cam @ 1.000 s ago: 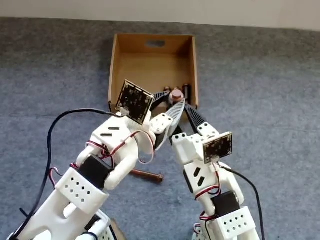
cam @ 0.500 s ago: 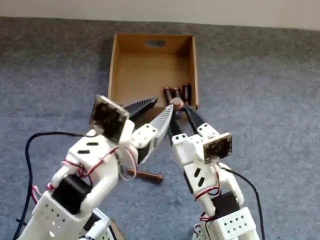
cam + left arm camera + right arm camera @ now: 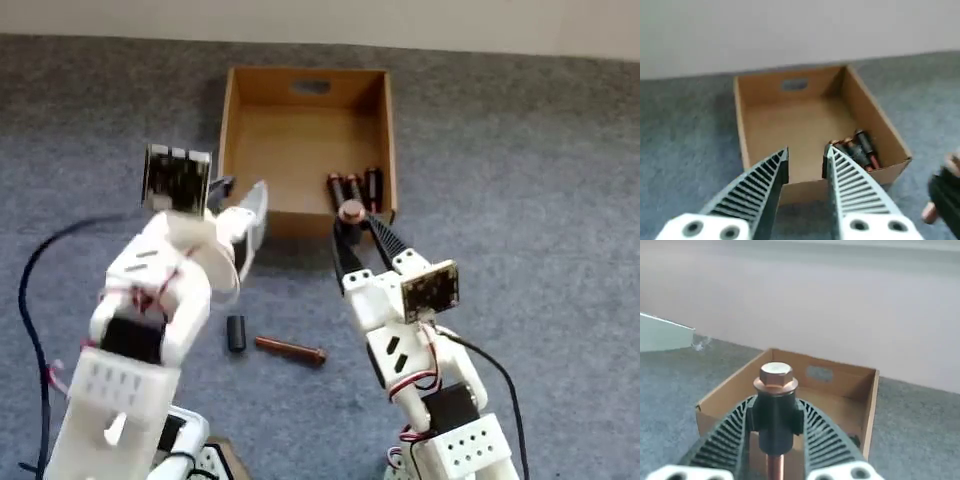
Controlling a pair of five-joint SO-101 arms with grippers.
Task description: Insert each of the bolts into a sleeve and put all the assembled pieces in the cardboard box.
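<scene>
My right gripper is shut on a black sleeve with a copper bolt standing through it, head up. It holds the piece just in front of the cardboard box's near wall. My left gripper hangs open and holds nothing, left of the right one, near the box's front left corner. Three assembled pieces lie in the box's near right corner, also visible in the left wrist view. A loose black sleeve and a loose copper bolt lie on the carpet between the arms.
Grey carpet covers the whole work area. The box has bare floor over most of its inside. A pale wall rises behind the box. Black cables trail from the arms.
My left arm has swung left and away from the right gripper, uncovering the loose sleeve on the carpet. The right gripper has stayed put with the bolt and sleeve.
</scene>
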